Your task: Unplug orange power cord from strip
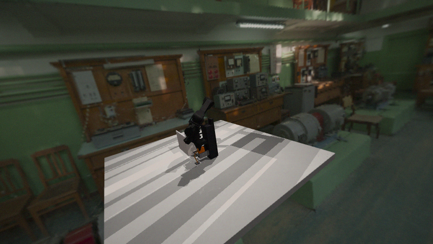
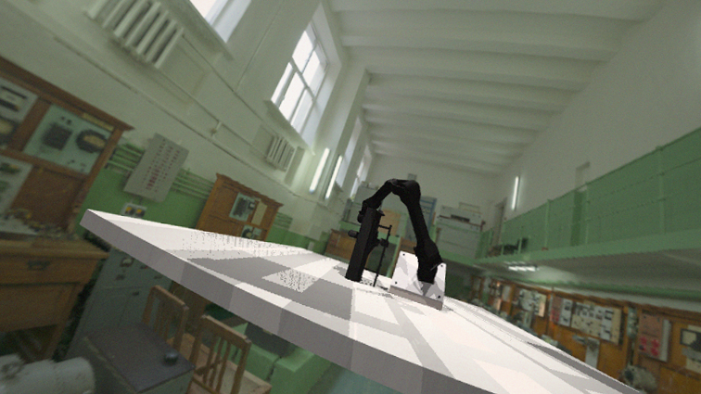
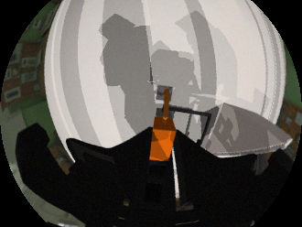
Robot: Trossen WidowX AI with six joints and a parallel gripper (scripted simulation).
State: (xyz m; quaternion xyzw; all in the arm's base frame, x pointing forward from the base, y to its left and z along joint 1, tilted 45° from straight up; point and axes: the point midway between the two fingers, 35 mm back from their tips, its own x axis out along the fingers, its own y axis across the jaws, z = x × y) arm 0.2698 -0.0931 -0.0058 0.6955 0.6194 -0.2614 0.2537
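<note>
The orange plug (image 1: 201, 149) (image 3: 162, 139) is low beside the tall black block (image 1: 212, 140) (image 2: 362, 248), which appears to be the power strip. My gripper (image 1: 201, 147) (image 3: 163, 132) points down and is shut on the plug, one black finger on each side of it. The orange cord (image 1: 196, 158) (image 3: 166, 105) runs from the plug to a small grey piece (image 3: 160, 93) on the table. The contact between plug and block is hidden, so I cannot tell whether the prongs are in a socket. In the exterior view the block hides the plug.
A pale upright panel (image 1: 183, 143) (image 2: 404, 269) (image 3: 247, 133) with screws at its corners stands close to the arm. A thin black frame (image 3: 209, 128) stands between the plug and the panel. All of these stand on the pale table (image 1: 242, 187) (image 2: 476, 352).
</note>
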